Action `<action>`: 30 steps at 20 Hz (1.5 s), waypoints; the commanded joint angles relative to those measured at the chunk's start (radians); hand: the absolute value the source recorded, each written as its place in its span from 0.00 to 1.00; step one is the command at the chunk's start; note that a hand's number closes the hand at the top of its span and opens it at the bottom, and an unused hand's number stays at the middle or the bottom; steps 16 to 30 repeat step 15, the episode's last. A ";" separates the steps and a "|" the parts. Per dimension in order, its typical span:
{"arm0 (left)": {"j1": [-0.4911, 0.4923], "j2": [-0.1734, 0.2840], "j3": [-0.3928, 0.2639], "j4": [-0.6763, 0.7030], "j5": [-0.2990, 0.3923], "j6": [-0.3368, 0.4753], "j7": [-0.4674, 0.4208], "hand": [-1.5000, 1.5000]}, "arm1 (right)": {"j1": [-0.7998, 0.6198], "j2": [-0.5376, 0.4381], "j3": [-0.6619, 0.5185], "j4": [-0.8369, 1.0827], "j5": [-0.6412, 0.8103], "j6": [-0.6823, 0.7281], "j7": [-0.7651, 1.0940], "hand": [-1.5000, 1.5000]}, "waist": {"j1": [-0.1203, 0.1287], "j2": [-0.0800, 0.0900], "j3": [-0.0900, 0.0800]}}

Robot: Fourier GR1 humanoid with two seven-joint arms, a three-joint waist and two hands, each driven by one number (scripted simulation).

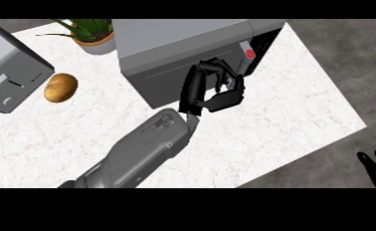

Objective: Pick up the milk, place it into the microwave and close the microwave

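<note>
**A:** Where's the milk? I can't find it on the tabletop (294, 100).

**B:** No carton shows anywhere. It may sit inside the microwave (183, 41), or be hidden behind the black fingers – I can't tell which. The microwave stands at the far edge, about midway along.

**A:** And the left robot hand (213, 88)?

**B:** It is up against the microwave's front face, beside the panel with the red button (249, 54). Fingers and thumb are curled into a loop, and grey microwave shows through the gap, so I see nothing pinched inside them.

**A:** So which step is this?

**B:** My guess is the closing one. To do it well, check that the door, already shut, is fully closed before the hand moves away. Press flat on the door's outer face, near its free edge, if it needs a last push.

**A:** The other one?

**B:** The right robot hand (366, 164) rests off the near right corner, fingers straight and up (only their tips show). The potato (60, 87), the plant (92, 32) and the grey appliance (18, 73) by the left edge are well clear of the work.
</note>
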 commanded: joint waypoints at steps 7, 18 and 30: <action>-0.097 -0.009 0.033 0.108 0.038 -0.031 -0.009 1.00 | 0.029 -0.025 -0.005 -0.023 -0.070 0.033 0.014 0.00 | -0.018 0.020 0.001; -0.112 -0.010 0.029 0.115 0.067 -0.023 -0.028 1.00 | 0.042 -0.057 -0.018 -0.053 -0.095 0.052 0.034 0.00 | -0.030 0.019 0.000; -0.112 -0.010 0.029 0.115 0.067 -0.023 -0.028 1.00 | 0.042 -0.057 -0.018 -0.053 -0.095 0.052 0.034 0.00 | -0.030 0.019 0.000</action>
